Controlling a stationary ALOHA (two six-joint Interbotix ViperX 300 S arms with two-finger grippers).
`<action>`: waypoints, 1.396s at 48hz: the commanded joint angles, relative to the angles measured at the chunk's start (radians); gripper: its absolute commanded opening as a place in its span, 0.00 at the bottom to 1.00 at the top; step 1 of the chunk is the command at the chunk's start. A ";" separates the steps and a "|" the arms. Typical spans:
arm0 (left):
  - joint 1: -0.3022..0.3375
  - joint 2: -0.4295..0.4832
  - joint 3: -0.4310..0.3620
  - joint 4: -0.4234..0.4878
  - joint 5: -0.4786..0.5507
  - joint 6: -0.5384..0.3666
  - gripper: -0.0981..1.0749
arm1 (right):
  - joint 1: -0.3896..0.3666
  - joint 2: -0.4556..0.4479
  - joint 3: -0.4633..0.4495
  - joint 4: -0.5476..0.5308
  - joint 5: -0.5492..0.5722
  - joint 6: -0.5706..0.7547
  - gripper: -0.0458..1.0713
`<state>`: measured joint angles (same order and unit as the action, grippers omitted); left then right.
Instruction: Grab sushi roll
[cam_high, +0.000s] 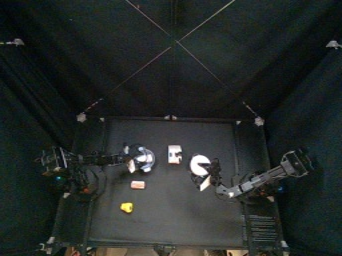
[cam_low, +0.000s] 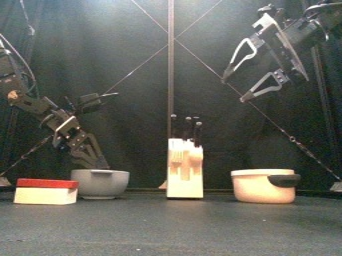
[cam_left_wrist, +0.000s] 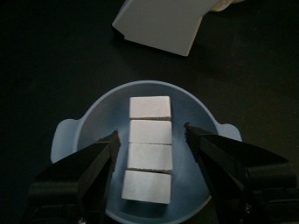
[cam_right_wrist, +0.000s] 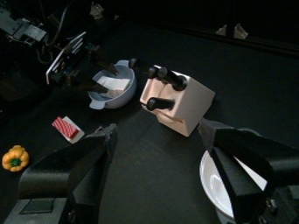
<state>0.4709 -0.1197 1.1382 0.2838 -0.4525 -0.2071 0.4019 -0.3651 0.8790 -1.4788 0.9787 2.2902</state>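
The sushi roll (cam_left_wrist: 149, 144) is a white roll cut into several square pieces, lying in a pale blue bowl (cam_left_wrist: 73, 136). My left gripper (cam_left_wrist: 152, 140) is open just above the bowl, one jaw on each side of the roll, not touching it. In the top view the left gripper (cam_high: 127, 156) is over the bowl (cam_high: 139, 155) left of the table's middle. The front view shows the bowl (cam_low: 100, 183) with the left gripper (cam_low: 88, 150) right above it. My right gripper (cam_right_wrist: 162, 131) is open and empty, held high at the right (cam_low: 261, 72).
A white knife block (cam_low: 185, 168) stands at the table's middle, close beside the bowl. A white pot (cam_low: 265, 186) stands to its right. A red and white block (cam_low: 47, 190) lies at the front left, and a yellow pepper (cam_high: 127, 207) lies nearer the front edge.
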 joint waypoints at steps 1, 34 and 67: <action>0.002 0.026 -0.037 0.000 -0.003 0.003 0.88 | -0.002 -0.015 -0.011 -0.005 0.003 0.003 0.95; 0.000 0.008 -0.041 -0.003 0.121 0.002 0.88 | -0.003 -0.012 -0.006 -0.005 0.003 0.005 0.95; -0.003 -0.015 -0.057 -0.003 0.106 0.002 0.66 | -0.003 -0.014 -0.008 -0.005 0.003 0.002 0.95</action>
<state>0.4694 -0.1089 1.1029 0.2823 -0.3359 -0.2071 0.4004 -0.3651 0.8805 -1.4803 0.9787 2.2918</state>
